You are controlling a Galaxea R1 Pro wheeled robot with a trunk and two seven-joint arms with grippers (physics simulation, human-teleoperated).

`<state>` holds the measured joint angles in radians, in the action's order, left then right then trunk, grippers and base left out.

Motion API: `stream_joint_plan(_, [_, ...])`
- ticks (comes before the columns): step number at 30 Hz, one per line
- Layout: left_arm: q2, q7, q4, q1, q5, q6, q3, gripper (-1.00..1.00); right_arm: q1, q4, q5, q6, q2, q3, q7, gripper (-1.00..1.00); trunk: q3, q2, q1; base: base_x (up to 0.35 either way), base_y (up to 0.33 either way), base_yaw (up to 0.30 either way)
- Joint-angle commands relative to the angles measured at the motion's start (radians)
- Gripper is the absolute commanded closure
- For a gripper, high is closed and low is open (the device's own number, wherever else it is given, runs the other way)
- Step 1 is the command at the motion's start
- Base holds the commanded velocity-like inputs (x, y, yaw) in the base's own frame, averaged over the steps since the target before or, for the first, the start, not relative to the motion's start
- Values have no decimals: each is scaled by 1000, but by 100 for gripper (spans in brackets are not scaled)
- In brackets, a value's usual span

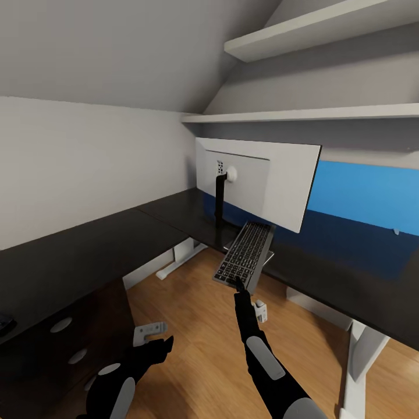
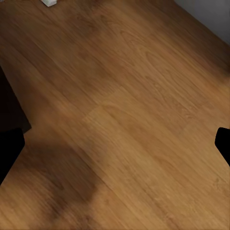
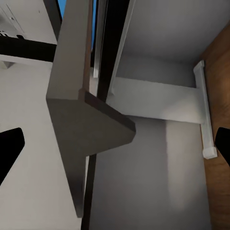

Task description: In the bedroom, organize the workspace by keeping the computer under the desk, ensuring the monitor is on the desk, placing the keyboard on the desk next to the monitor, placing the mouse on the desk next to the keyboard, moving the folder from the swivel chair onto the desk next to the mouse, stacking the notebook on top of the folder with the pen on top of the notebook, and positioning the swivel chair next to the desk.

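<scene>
The white monitor (image 1: 262,180) stands on the black desk (image 1: 349,273) with its back toward me. In front of its stand the grey keyboard (image 1: 245,253) lies tilted, its near half hanging past the desk edge. My right gripper (image 1: 238,285) is at the keyboard's near edge; in the right wrist view the keyboard's grey underside (image 3: 79,120) sits between black fingertips (image 3: 9,148) that stand wide apart, so the gripper is open. My left gripper (image 1: 158,344) hangs low over the wooden floor (image 2: 124,115), open and holding nothing.
The desk is L-shaped, with a second wing (image 1: 70,256) along the left wall and a dark drawer unit (image 1: 67,337) under it. White desk legs (image 1: 364,355) stand on the floor. Two white shelves (image 1: 314,113) hang above the monitor. A small dark object (image 1: 4,325) lies at the far left.
</scene>
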<state>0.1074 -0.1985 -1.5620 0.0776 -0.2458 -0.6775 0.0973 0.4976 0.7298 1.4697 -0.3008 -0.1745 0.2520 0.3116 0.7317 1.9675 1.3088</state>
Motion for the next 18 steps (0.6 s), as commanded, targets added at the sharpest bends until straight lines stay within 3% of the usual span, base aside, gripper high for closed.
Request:
stream_joint_plan(1, [0, -9, -1, 1, -11, -4, 1, -100, 1, -1, 11, -4, 0, 3, 6, -100, 1, 0, 0, 0, 0, 0])
stream_joint_plan(18, [0, -9, -1, 1, -12, -5, -1, -100, 1, 0, 5, -5, 0, 6, 9, -100, 1, 0, 0, 0, 0, 0])
